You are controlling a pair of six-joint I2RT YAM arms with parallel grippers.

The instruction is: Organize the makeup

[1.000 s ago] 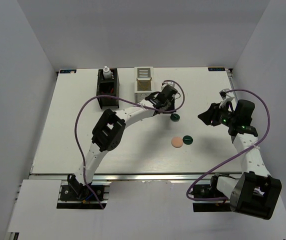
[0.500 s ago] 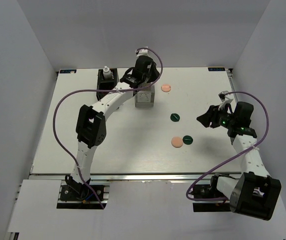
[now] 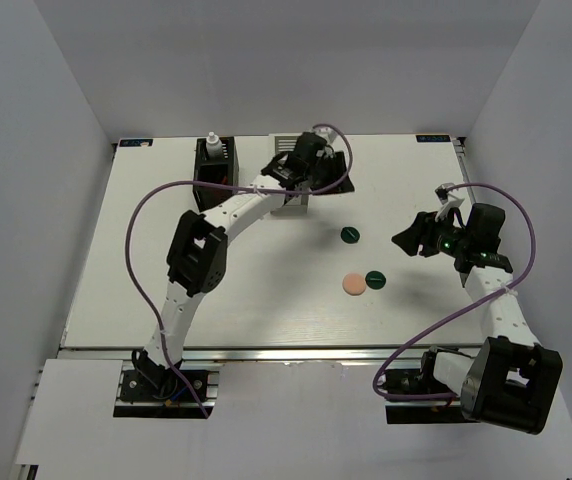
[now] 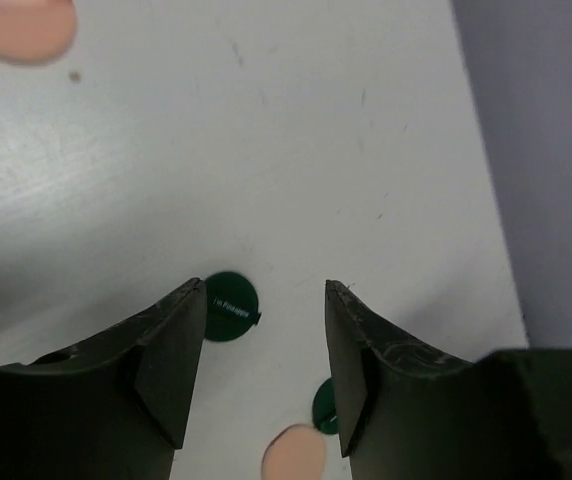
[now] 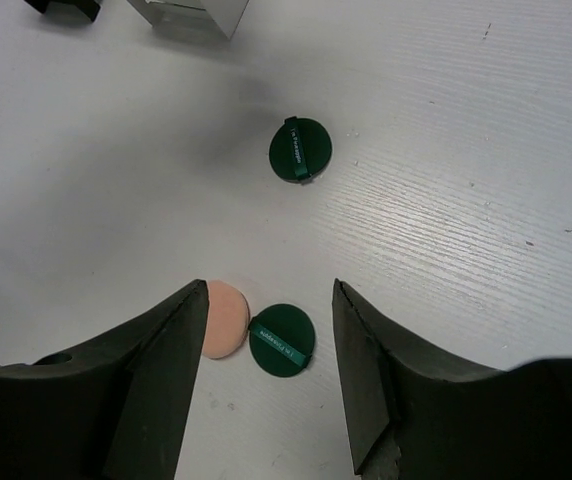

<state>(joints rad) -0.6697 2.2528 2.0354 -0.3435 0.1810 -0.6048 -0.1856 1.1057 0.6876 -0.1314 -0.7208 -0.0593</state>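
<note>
Since half a second ago my left gripper (image 4: 266,284) has swung from the far end of the white slatted box (image 3: 291,205) to that box's right side. In the overhead view it now covers the spot where a peach disc lay in the open, while the right arm has barely shifted. That far peach disc (image 4: 16,25) shows only in the left wrist view, cut off by the upper left corner. The rest of the loose makeup lies mid-table, right of centre. A lone dark-green disc (image 3: 349,235) has a strap across its top, and nearer my side the near peach disc (image 3: 354,285) lies just beside a second dark-green disc (image 3: 374,279); I cannot tell whether their edges meet. The lone disc sits apart from this pair, between it and the white slatted box. The small white bottle (image 3: 212,146) stands upright at the far end of the black slatted box (image 3: 214,190), which is left of the white one near the table's far edge. What else that box holds is too small for me to make out. The left gripper hangs above the table with its jaws apart and nothing between them; the lone disc shows through the gap, low against the left finger. The right gripper (image 5: 270,283) hovers right of the discs, also spread and empty, and frames the near pair from above. Everything rests on a white table (image 3: 116,280) enclosed by grey walls (image 3: 26,150).
</note>
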